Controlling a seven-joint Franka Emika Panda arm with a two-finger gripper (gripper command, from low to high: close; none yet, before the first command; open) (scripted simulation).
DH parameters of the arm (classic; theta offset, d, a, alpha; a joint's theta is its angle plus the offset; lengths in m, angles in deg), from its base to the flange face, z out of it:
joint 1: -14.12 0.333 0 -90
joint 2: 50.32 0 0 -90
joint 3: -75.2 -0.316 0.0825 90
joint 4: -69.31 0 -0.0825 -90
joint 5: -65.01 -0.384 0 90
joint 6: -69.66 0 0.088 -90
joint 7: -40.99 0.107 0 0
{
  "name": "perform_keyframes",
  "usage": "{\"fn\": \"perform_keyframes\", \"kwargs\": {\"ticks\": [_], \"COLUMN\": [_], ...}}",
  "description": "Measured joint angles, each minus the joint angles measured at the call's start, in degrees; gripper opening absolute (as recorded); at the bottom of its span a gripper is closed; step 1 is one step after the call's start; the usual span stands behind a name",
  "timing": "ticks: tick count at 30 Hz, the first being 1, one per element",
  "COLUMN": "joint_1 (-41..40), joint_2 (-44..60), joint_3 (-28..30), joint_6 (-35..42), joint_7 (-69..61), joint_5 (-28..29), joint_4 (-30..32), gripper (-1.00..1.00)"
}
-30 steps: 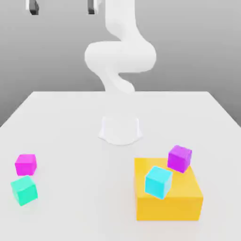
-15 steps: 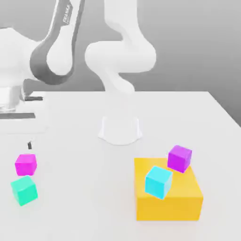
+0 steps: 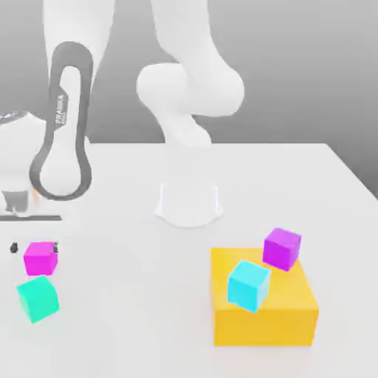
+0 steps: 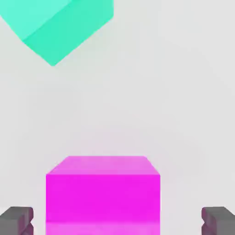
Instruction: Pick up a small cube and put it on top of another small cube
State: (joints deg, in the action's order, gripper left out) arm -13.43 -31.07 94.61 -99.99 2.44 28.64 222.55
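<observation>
You see a smooth white arm (image 3: pixel 193 81) on a round white base (image 3: pixel 188 203), a dark grey band bearing "FRANKA" lettering, and dark grey fingertips (image 4: pixel 16 220).

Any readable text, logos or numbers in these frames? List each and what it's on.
"FRANKA" – light lettering running lengthwise along the dark grey band of the arm link at the exterior view's left. A smaller line of print beside it is too small to read.
No markings on the pink-magenta cube, teal-green cube, violet-purple cube, light-blue cube, yellow block or table.
</observation>
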Motion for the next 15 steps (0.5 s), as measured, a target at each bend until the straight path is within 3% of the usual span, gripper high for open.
{"fn": "perform_keyframes", "kwargs": {"ticks": [7, 15], "joint_1": [-0.40, 9.50], "joint_2": [0.26, -8.47], "joint_3": [-0.50, 12.95], "joint_6": [-0.04, 4.98], "joint_7": [-0.36, 11.84], "joint_5": [-0.48, 15.74], "joint_4": [-0.08, 2.65], "gripper": [-1.00, -1.00]}}
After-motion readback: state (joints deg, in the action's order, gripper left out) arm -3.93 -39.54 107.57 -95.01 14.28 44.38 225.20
